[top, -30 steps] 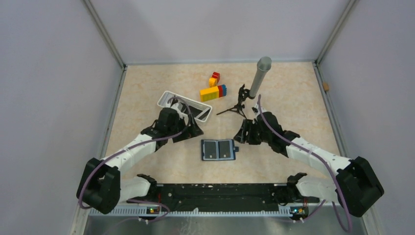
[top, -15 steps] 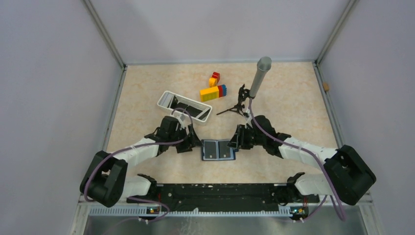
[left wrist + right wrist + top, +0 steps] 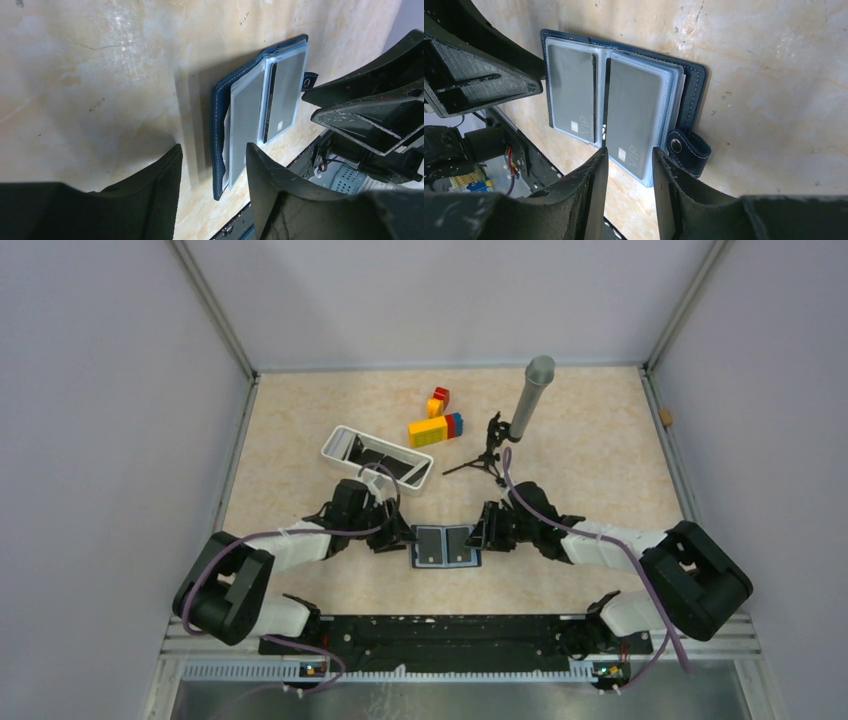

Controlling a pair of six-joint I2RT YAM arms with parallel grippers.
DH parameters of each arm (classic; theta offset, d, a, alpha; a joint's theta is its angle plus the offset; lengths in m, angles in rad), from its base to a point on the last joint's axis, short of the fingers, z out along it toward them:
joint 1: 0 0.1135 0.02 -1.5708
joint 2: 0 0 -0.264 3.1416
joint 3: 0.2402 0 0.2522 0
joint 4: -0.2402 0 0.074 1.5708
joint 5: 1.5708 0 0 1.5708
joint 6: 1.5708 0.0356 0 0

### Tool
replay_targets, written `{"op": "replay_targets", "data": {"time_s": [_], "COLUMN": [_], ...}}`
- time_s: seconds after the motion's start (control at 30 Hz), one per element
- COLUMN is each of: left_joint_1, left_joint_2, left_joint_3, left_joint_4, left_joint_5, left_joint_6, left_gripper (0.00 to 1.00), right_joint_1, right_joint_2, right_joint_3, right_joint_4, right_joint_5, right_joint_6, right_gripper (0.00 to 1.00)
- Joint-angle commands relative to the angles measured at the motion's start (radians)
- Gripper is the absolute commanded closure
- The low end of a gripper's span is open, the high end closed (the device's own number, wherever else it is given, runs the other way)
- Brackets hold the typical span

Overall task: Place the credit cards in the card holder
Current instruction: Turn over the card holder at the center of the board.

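Observation:
The navy card holder (image 3: 446,545) lies open on the table between the two grippers. In the right wrist view its clear pockets (image 3: 676,90) hold two grey credit cards marked VIP, one on the left (image 3: 572,95) and one on the right (image 3: 631,115); a snap strap (image 3: 687,146) sticks out at the side. My left gripper (image 3: 402,537) (image 3: 212,155) is open and empty, low at the holder's left edge (image 3: 218,125). My right gripper (image 3: 483,533) (image 3: 629,155) is open and empty, at the holder's right edge.
A white tray (image 3: 340,437) with dark flat things in it (image 3: 402,468) stands behind the left gripper. Coloured blocks (image 3: 436,426) and a grey cylinder on a small black tripod (image 3: 527,400) stand at the back. The black base rail (image 3: 430,632) runs along the near edge.
Both grippers have moved inward and down to the card holder: the left one from beside the white tray to its left edge, the right one to its right edge. The holder has not moved.

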Motion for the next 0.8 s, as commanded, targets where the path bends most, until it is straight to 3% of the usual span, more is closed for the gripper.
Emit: {"op": "replay_targets", "data": {"time_s": [0.0,0.23,0.57,0.77], "left_joint_1": [-0.014,-0.036,-0.049,-0.053], "left_joint_2": [0.022,0.059,0.099,0.109], "left_joint_3": [0.003,0.021,0.033,0.037], "left_joint_4": [0.049,0.049,0.059,0.061], "left_joint_5": [0.008,-0.008,-0.009,-0.011], "left_joint_6": [0.012,0.017,0.017,0.016], "left_gripper": [0.5,0.59,0.89,0.96], "right_joint_1": [0.011,0.011,0.013,0.016], "right_joint_2": [0.019,0.056,0.078,0.088], "right_joint_3": [-0.004,-0.009,-0.006,-0.005], "right_joint_4": [0.064,0.082,0.137,0.188], "right_joint_5": [-0.007,-0.009,-0.052,-0.087], "right_joint_6": [0.008,0.013,0.025,0.039], "right_gripper": [0.63,0.65,0.66,0.66]}}
